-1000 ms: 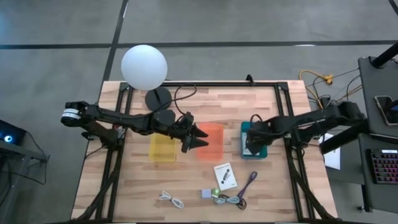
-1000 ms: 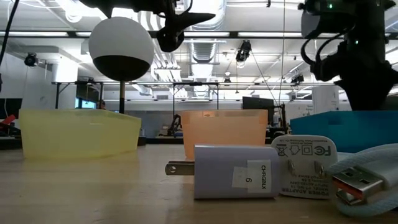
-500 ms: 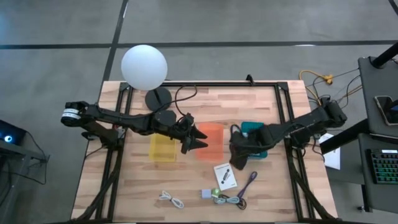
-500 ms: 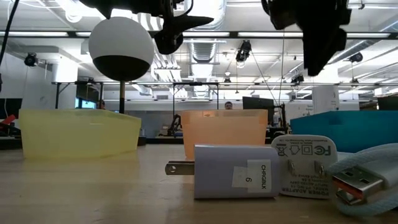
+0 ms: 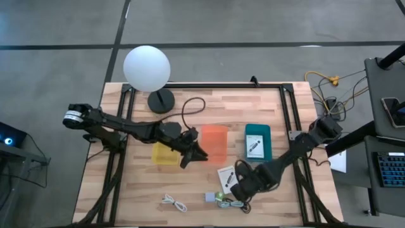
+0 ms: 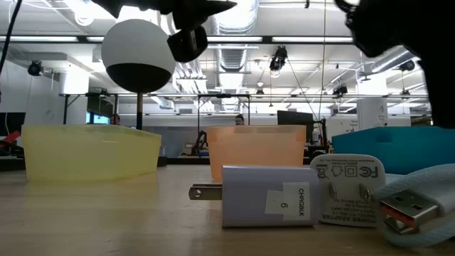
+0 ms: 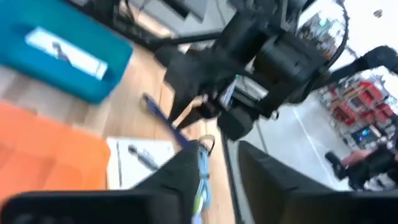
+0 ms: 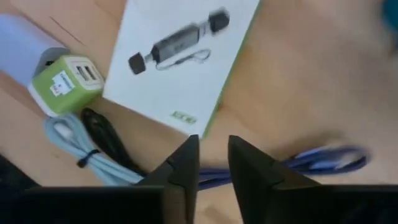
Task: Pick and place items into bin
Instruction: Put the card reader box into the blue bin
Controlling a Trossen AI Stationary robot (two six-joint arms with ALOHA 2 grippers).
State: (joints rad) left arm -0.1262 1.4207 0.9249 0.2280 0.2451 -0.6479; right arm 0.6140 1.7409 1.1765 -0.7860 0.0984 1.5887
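Over the purple cable (image 8: 323, 160) beside the white card (image 8: 180, 56), I see my right gripper (image 8: 213, 152) nearly closed, empty; another card (image 5: 255, 147) lies in the teal bin (image 5: 257, 130).

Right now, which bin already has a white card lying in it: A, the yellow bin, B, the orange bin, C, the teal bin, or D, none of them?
C: in the high view a white card printed with a dark stick shape lies inside the teal bin, while the yellow bin and the orange bin show nothing inside.
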